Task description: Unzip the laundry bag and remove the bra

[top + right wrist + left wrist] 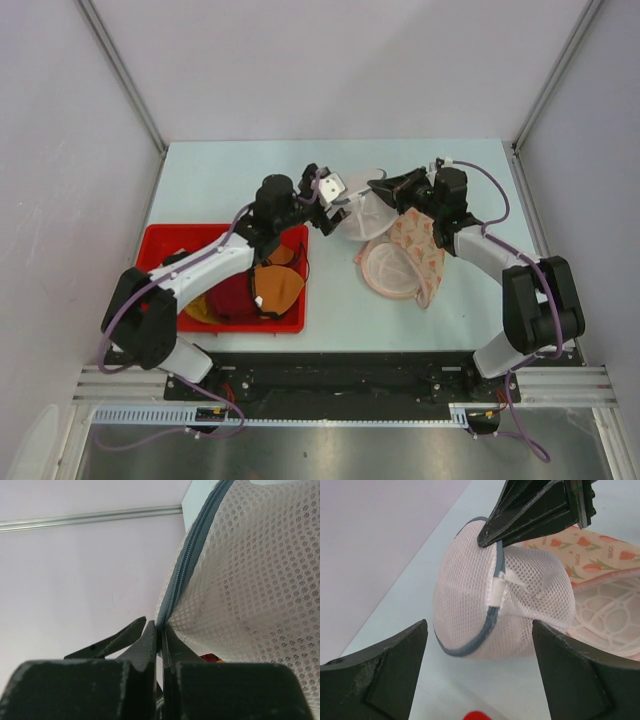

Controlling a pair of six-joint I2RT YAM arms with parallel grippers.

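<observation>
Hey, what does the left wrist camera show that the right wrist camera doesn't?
Left wrist only: the open left gripper, the white zipper pull and the tulip-print fabric. Right wrist only: the zipper teeth up close and a wall rail. Both: the laundry bag, its rim pinched by the shut right gripper.

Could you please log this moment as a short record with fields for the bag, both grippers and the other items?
laundry bag: white mesh, grey zip closed where visible
right gripper: shut on the laundry bag's zip edge
left gripper: open, aimed at the bag, gripping nothing
bra: in the red bin
beside it: pink mesh bag with tulip-print fabric
red bin: holds orange bra and maroon bra
</observation>
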